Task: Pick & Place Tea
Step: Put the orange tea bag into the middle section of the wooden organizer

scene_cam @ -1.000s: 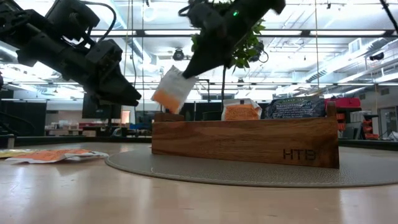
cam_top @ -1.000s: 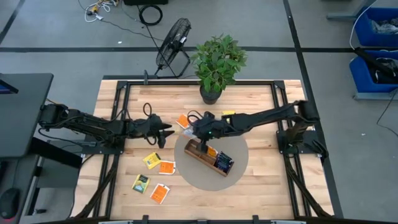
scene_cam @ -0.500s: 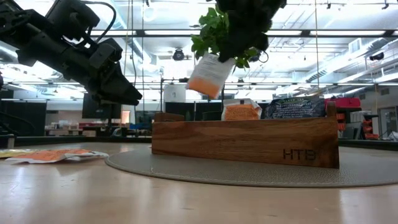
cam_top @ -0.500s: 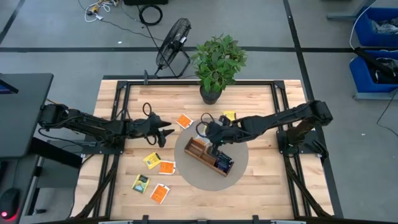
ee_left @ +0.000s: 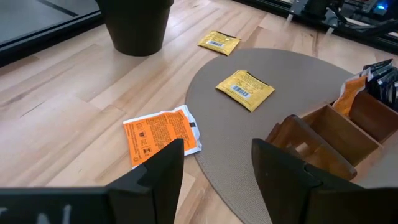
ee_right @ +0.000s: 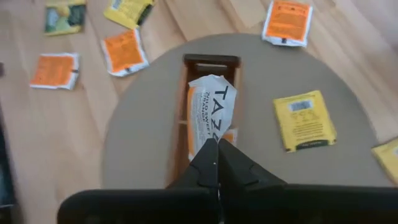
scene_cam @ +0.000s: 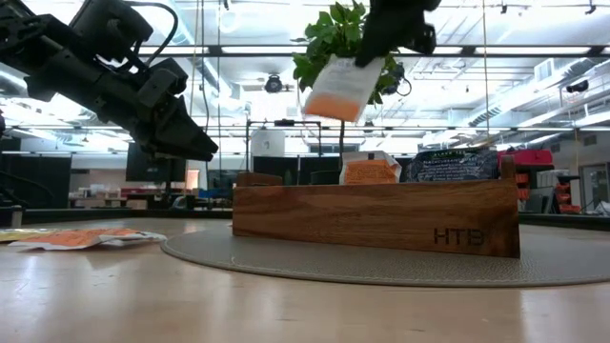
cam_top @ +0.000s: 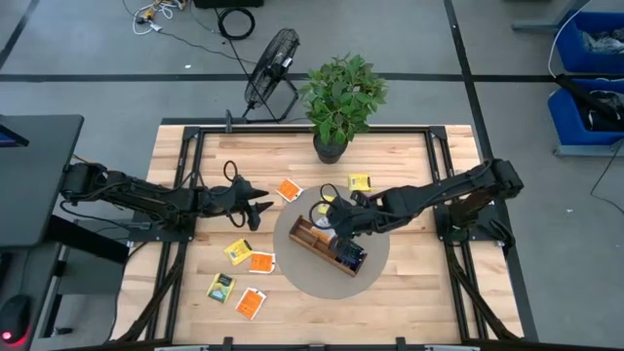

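Item: long brown wooden compartment tray (scene_cam: 376, 217) on round grey mat (cam_top: 375, 265).
Above it, right gripper (ee_right: 217, 144) pinches orange-and-white tea sachet (scene_cam: 341, 89).
At 9 o'clock, left gripper (cam_top: 265, 211), fingers spread, empty.

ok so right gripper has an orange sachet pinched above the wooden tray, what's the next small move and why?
Probably lower it straight down into the tray. The right gripper is shut on the orange-and-white tea sachet, which hangs above the long brown wooden compartment tray on the round grey mat, apparently over an open compartment. The left gripper waits open, off the mat.
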Tool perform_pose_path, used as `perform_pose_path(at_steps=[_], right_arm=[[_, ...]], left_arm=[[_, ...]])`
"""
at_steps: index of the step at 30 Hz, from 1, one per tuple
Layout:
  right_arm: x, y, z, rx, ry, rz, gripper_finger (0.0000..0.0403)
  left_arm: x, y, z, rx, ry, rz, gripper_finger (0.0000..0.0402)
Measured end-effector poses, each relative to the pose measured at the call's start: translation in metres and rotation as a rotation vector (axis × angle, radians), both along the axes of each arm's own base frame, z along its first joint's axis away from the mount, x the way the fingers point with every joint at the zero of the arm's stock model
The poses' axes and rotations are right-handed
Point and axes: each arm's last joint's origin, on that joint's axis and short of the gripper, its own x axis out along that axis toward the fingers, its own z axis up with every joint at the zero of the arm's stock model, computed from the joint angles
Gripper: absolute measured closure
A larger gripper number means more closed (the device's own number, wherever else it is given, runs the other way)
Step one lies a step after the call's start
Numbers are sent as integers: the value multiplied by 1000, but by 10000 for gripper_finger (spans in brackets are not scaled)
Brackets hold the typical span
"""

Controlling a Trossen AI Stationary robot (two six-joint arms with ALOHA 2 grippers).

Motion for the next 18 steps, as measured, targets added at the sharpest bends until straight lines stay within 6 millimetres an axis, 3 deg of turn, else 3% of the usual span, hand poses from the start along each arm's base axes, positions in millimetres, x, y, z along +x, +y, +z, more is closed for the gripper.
perform_pose_path(at_steps=[12,18], right_arm=[[17,8,-17,14,170,-42,403],[16,12,-22,7,204,-60,403]], left_arm=[[0,0,0,10,6,-4,207],[0,0,0,15,10,-7,207]])
